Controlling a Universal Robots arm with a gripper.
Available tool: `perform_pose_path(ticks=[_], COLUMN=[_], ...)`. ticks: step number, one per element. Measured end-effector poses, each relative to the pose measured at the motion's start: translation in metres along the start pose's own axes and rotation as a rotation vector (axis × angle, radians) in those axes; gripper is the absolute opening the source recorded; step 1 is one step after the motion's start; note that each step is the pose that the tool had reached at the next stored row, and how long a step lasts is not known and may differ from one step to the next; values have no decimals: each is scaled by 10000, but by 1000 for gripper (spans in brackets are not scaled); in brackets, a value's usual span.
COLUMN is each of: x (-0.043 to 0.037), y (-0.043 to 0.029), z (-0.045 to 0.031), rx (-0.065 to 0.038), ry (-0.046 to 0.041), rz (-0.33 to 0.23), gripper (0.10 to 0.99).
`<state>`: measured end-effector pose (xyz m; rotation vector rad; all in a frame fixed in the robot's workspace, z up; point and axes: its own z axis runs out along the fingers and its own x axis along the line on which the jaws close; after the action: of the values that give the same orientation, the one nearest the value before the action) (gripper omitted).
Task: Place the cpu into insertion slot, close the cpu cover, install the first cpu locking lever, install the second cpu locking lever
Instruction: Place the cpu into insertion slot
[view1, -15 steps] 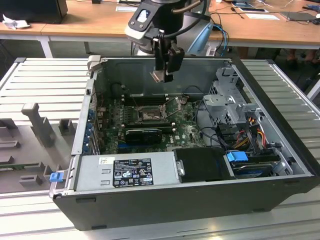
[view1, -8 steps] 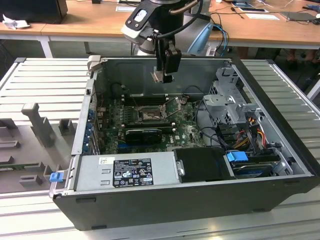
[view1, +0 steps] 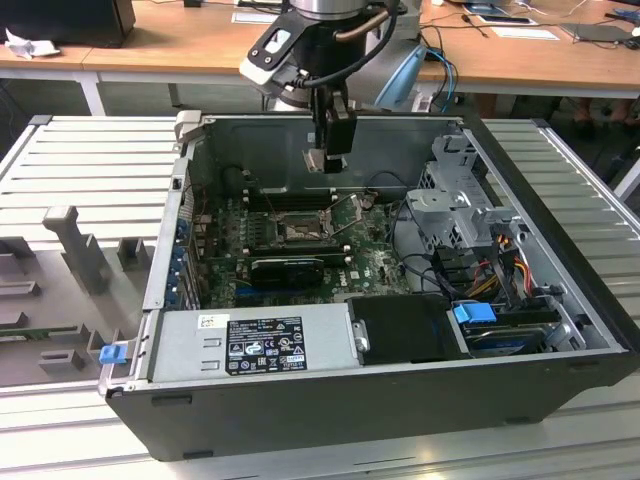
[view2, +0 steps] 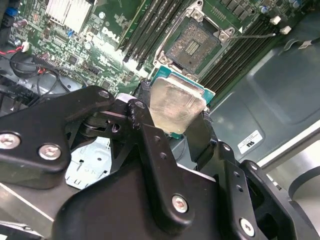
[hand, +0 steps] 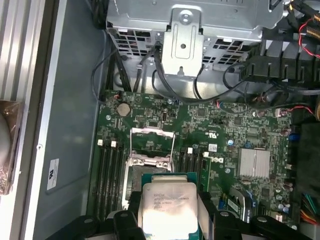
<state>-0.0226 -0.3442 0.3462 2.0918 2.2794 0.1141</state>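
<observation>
My gripper (view1: 322, 158) hangs inside the open computer case, above the motherboard, shut on the cpu (view1: 317, 161). In both wrist views the cpu (view2: 177, 107) (hand: 167, 210) is a pale silver square on a green base, pinched at two opposite edges by the black fingers (view2: 202, 131). The insertion slot (view2: 192, 42) (hand: 134, 175) (view1: 300, 232) lies bare below the chip, its brownish-gold middle exposed; the chip is clear of it. The cpu cover (hand: 152, 131) stands swung up off the slot, with board showing through its window.
Black memory slots (view2: 145, 25) flank the socket. A metal drive cage (view1: 460, 200) with cables stands at the exterior view's right, a power supply (view1: 255, 340) at the front, a long black card (view1: 290, 268) before the socket. Case walls (view1: 190, 200) enclose everything.
</observation>
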Motion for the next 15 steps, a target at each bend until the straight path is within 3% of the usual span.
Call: perform_pose_path(ticks=[6, 15], x=[-4, -6], y=[-7, -22], z=[81, 216], rx=[-44, -45], ry=[-44, -54], rz=[361, 413], gripper=[529, 529])
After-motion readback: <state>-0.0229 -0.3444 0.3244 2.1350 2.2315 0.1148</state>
